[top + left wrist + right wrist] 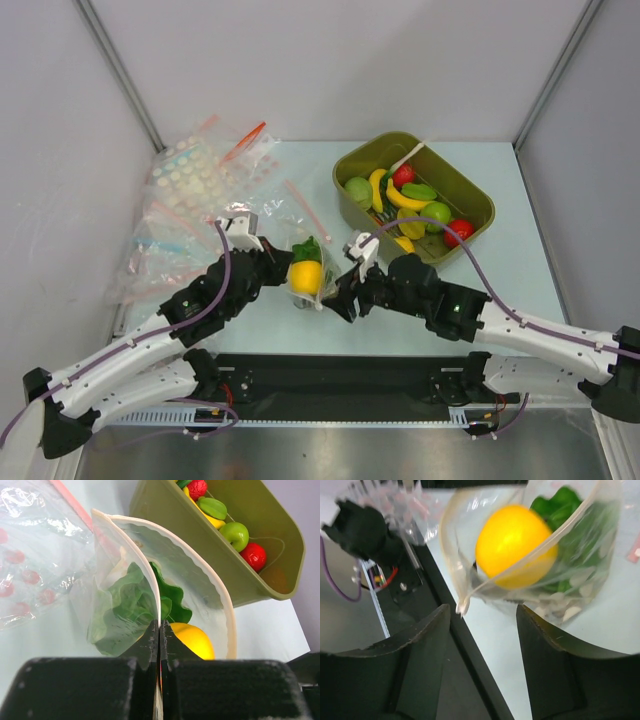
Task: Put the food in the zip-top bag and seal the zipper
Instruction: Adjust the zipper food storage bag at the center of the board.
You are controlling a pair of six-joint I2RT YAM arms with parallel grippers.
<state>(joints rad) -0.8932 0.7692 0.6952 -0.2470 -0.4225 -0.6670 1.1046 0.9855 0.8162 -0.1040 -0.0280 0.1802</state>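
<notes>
Overhead, the zip-top bag [298, 292] sits between left gripper [272, 268] and right gripper [340, 297], close to both. From the left wrist, the left jaws are clamped on the zipper [151, 575] rim — lettuce [127, 605] and fruit [192, 639] just beyond, inside the bag. From the right wrist, the right jaws stand apart — the zipper's loose end lies just ahead, running away rightward.

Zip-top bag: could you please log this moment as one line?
zip-top bag: unsealed | lettuce, yellow fruit: inside | left gripper: jaws shut on bag | right gripper: jaws open
</notes>
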